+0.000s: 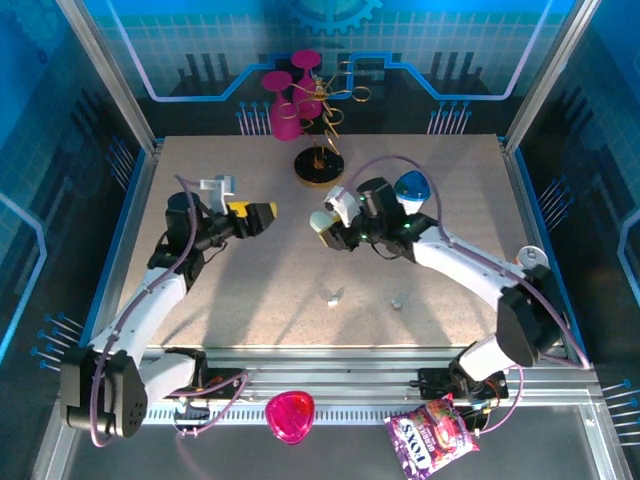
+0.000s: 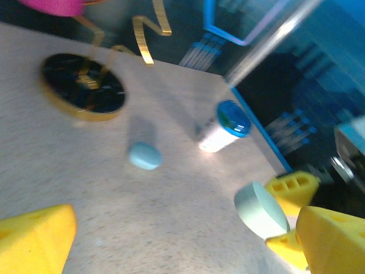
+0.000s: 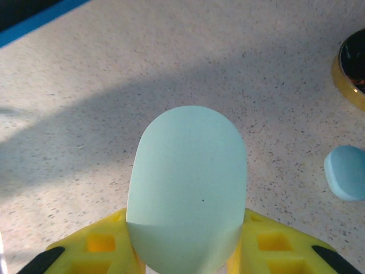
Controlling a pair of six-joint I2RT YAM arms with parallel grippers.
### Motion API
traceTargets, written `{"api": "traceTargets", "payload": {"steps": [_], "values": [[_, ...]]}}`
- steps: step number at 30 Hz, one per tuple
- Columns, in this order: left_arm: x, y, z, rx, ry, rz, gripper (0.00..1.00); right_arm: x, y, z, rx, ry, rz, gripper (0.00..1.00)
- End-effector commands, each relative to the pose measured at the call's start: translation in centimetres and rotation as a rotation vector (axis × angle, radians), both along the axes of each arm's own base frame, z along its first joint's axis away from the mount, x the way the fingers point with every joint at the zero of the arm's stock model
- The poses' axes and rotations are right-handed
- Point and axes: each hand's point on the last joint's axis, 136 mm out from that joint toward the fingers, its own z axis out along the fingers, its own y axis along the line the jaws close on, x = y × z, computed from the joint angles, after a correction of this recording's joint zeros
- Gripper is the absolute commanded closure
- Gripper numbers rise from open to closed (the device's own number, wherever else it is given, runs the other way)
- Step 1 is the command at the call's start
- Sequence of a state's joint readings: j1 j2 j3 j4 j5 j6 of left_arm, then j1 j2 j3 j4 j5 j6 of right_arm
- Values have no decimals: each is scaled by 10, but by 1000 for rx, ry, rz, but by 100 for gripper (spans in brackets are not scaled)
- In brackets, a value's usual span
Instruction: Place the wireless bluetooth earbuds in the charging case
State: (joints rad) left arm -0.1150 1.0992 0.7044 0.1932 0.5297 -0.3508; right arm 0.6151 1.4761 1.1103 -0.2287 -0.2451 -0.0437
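"Are the buds in yet?"

"No. I can see two tiny earbuds (image 1: pixel 332 296) lying loose on the table (image 1: pixel 200 300). They are well away from the gold-rimmed stand base (image 1: pixel 320 166), on the side nearer the arms. I see none in a case."

"So what is done?"

"The right gripper (image 1: pixel 325 222) has its jaws squeezed on a pale charging case (image 3: pixel 188 182). It holds it up off the table, just on the near side of the stand base. The case looks closed to me, so I think it has to be opened first."

"And the other arm?"

"The left gripper (image 1: pixel 262 212) is spread wide and holds nothing. It hangs near the stand base too, facing the case."

"Anything in the way?"

"A second case (image 2: pixel 144 155) lies just beside the stand base. A white tube with a blue cap (image 2: pixel 223 130) stands near it. The pink cups (image 1: pixel 290 100) are behind the base. The buds are tiny and far from the case. Picking them up looks like the hard part."
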Motion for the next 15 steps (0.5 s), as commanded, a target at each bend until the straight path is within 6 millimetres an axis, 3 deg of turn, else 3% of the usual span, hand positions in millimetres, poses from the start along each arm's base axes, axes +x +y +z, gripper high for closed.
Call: {"api": "traceTargets", "payload": {"steps": [1, 7, 15], "values": [[-28, -44, 42, 28, -263, -252, 1, -35, -15, 16, 14, 59, 102, 75], [-70, -94, 58, 30, -458, -506, 1, -66, -48, 60, 0, 41, 138, 75], [-116, -133, 79, 28, -568, -759, 1, -121, -55, 109, 48, 47, 307, 75]]}}
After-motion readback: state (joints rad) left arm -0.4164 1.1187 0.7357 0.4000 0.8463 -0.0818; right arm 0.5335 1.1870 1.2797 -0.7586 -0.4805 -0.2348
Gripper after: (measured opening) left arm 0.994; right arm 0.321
